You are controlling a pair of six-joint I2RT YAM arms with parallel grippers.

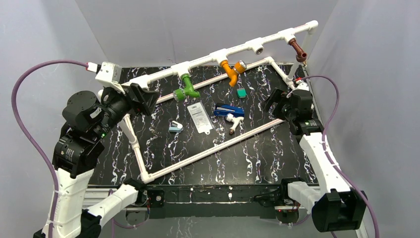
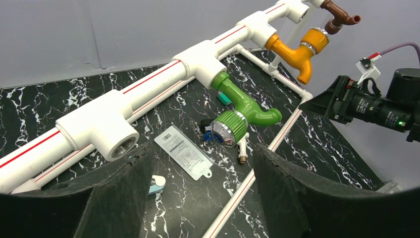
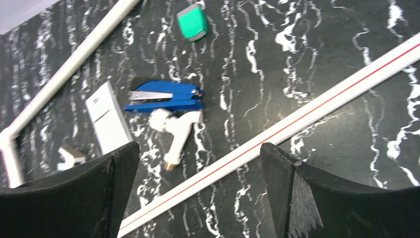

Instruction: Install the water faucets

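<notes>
A white pipe frame point(image 1: 208, 60) stands on the black marbled table. A green faucet point(image 1: 186, 89), an orange faucet point(image 1: 230, 71) and a brown faucet point(image 1: 298, 50) hang from its tee fittings. One tee fitting point(image 1: 257, 47) is bare; another open tee point(image 2: 116, 141) shows in the left wrist view. The white faucet point(image 1: 233, 122) lies loose on the table next to a blue stapler point(image 1: 229, 110); it also shows in the right wrist view point(image 3: 176, 130). My left gripper point(image 1: 144, 99) is open and empty by the frame's left end. My right gripper point(image 1: 275, 103) is open and empty, right of the white faucet.
A white label card point(image 1: 199, 117), a small light-blue clip point(image 1: 175, 127) and a green cap point(image 1: 241, 92) lie on the table inside the frame. The frame's low front pipe point(image 1: 213, 148) runs diagonally across the table. Grey walls close in on three sides.
</notes>
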